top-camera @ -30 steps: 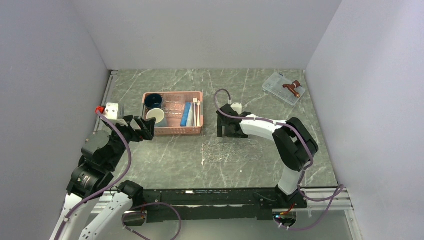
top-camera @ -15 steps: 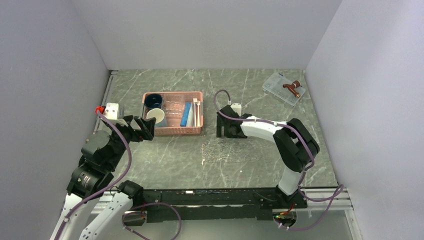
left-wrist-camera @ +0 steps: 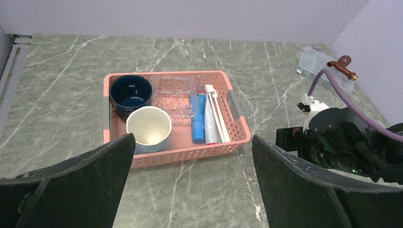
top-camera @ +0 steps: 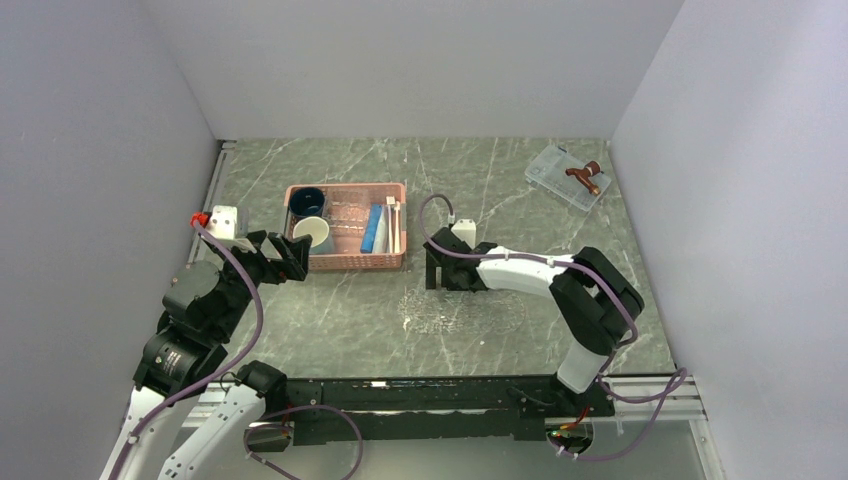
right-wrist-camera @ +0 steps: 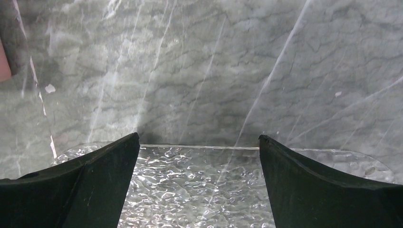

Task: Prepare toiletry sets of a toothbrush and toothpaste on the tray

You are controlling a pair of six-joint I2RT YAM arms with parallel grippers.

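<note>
The pink basket (top-camera: 345, 262) holds the blue toothpaste (top-camera: 373, 228) and whitish toothbrushes (top-camera: 396, 225) side by side at its right end. In the left wrist view the toothpaste (left-wrist-camera: 197, 118) and toothbrushes (left-wrist-camera: 216, 114) lie flat. The clear textured tray (top-camera: 480, 310) lies on the table right of the basket, nothing on it. My right gripper (top-camera: 435, 272) is open, low over the tray's far left part; the tray (right-wrist-camera: 199, 190) spans the gap between its fingers. My left gripper (top-camera: 285, 258) is open and holds nothing, near the basket's front left corner.
In the basket's left half stand a dark blue mug (left-wrist-camera: 130, 91) and a white cup (left-wrist-camera: 148, 128), with a small clear box (left-wrist-camera: 173, 92) behind. Another clear box with a copper-coloured piece (top-camera: 567, 175) sits at the back right. Grey walls close three sides.
My right gripper has moved left and nearer, toward the tray's far left end. The left arm has not moved.
</note>
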